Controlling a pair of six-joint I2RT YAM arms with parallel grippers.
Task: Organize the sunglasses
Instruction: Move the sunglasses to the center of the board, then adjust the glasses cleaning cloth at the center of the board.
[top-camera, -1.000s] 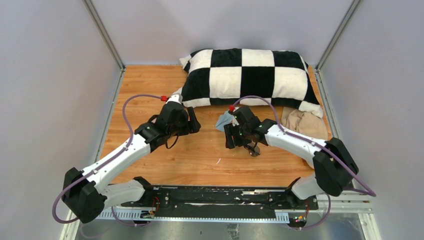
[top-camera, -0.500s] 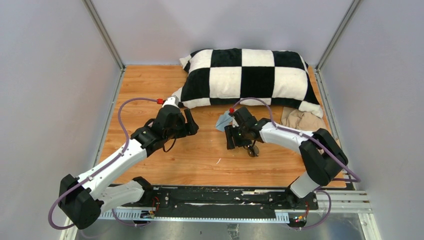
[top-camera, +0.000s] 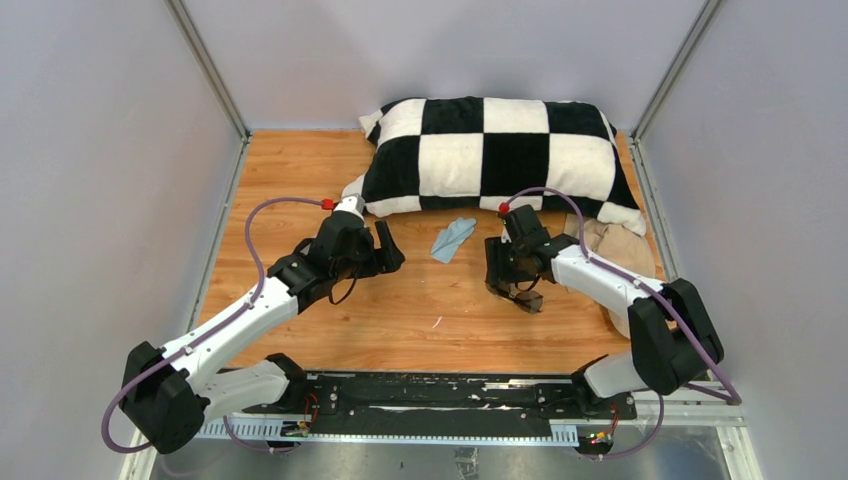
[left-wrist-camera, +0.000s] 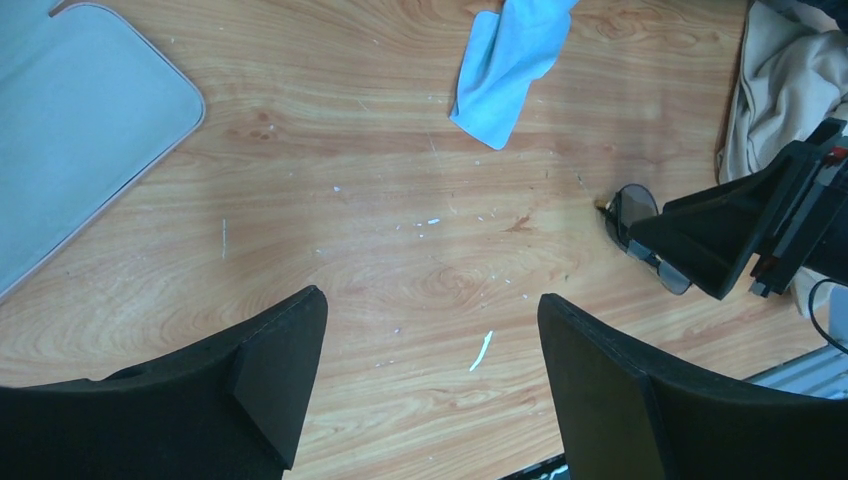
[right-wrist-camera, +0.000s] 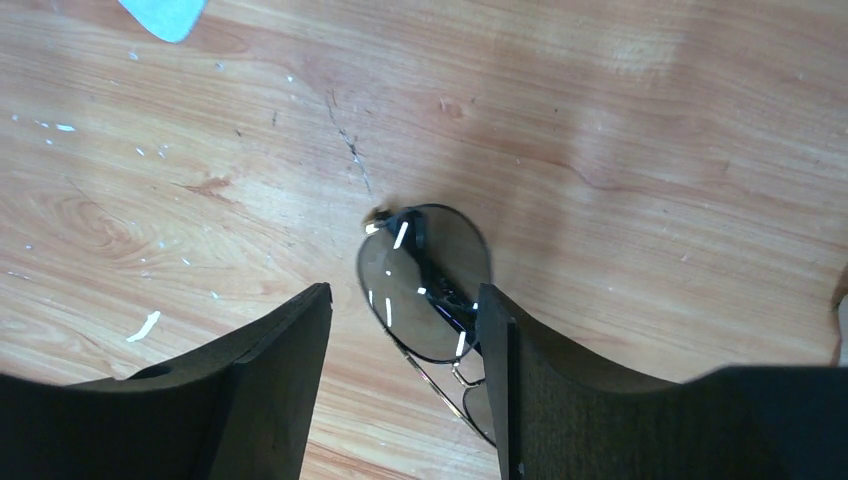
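Note:
The sunglasses (right-wrist-camera: 425, 280), with dark lenses and a thin frame, lie folded on the wooden table. They also show in the top view (top-camera: 528, 300) and the left wrist view (left-wrist-camera: 640, 215). My right gripper (right-wrist-camera: 403, 300) is open and low over them. One lens sits between its fingers, and the other lens is partly hidden behind the right finger (right-wrist-camera: 540, 380). In the top view the right gripper (top-camera: 505, 280) is at table centre-right. My left gripper (left-wrist-camera: 432, 310) is open and empty above bare wood, left of centre in the top view (top-camera: 385, 250).
A light blue cloth (top-camera: 453, 238) lies crumpled between the two grippers. A checkered pillow (top-camera: 500, 155) fills the back. A beige cloth (top-camera: 610, 245) lies at the right.
My right gripper has shifted right, away from the blue cloth, which now shows fully. The sunglasses have moved slightly right with it. The left arm has barely moved.

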